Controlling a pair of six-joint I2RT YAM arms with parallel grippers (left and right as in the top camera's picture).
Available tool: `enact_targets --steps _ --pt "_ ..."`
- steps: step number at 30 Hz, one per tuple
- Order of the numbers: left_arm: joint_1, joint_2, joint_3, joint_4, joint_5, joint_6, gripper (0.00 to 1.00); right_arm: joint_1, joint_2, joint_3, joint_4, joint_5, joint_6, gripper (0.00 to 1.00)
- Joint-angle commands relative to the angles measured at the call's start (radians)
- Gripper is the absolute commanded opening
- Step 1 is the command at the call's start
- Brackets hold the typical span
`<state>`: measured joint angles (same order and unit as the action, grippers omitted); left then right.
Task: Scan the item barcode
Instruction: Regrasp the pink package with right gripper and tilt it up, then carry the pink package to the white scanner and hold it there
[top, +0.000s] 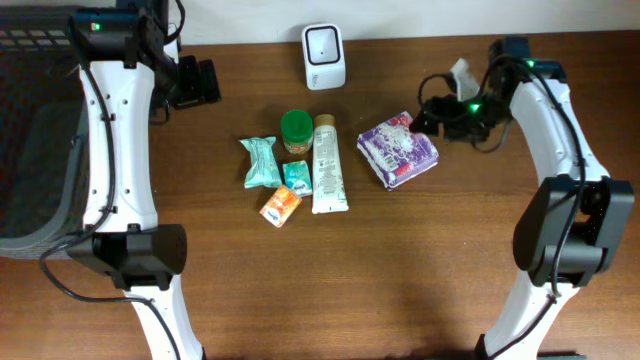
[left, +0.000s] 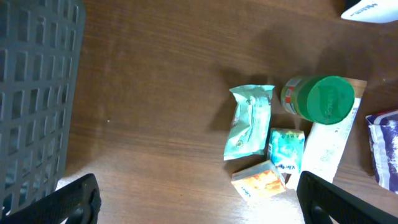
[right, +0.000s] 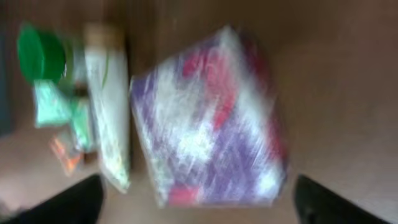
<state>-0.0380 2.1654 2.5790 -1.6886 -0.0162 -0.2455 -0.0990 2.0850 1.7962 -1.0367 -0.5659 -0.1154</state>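
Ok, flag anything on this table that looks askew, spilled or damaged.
Nothing spilled or visibly damaged. Like the orange-and-white packet, the purple-and-white pack lies skewed, turned at an angle to the white tube beside it. The right wrist view is too blurred to judge its wrapper.

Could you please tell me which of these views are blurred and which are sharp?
Right wrist view: heavy motion blur smears the purple packet and the white tube, so no print is legible. Overhead view: sharp and evenly lit, the barcode scanner crisp. Left wrist view: fairly sharp, the green-lidded jar clear.
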Motion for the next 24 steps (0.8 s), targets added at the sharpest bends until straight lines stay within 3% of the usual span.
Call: enact_targets --steps 1,7,10,13,17,21,22,23,24 --pt "0.002 -0.017 0.006 0.000 -0.006 0.012 0.99 -0.008 -0.001 -0.024 0.092 0.005 -0.068 0.99" --pt "0.002 -0.017 0.006 0.000 -0.006 0.012 0.99 -0.005 0.131 -0.024 0.114 -0.061 -0.068 0.99" --pt "0.002 -0.017 0.006 0.000 -0.006 0.012 0.99 -0.005 0.160 -0.024 0.018 -0.193 -0.068 0.82" --pt "0.002 -0.017 0.006 0.000 -0.006 0.012 0.99 -0.005 0.160 -0.024 -0.127 -0.253 -0.068 0.80" --pt "0.002 -0.017 0.006 0.000 -0.006 0.012 0.99 -0.005 0.148 -0.023 -0.324 -0.302 -0.110 0.68" --pt "0.002 -0.017 0.006 0.000 -0.006 0.012 0.99 -0.011 0.137 -0.023 -0.264 -0.223 -0.074 0.73" --pt "0.002 -0.017 0.006 0.000 -0.006 0.012 0.99 -0.014 0.138 -0.023 -0.197 -0.070 0.059 0.77" --pt "0.002 -0.017 0.006 0.000 -0.006 0.012 0.99 -0.015 0.138 -0.023 -0.153 0.050 0.169 0.88" --pt "0.002 -0.017 0.006 0.000 -0.006 0.012 0.99 -0.014 0.139 -0.024 -0.124 0.075 0.180 0.94"
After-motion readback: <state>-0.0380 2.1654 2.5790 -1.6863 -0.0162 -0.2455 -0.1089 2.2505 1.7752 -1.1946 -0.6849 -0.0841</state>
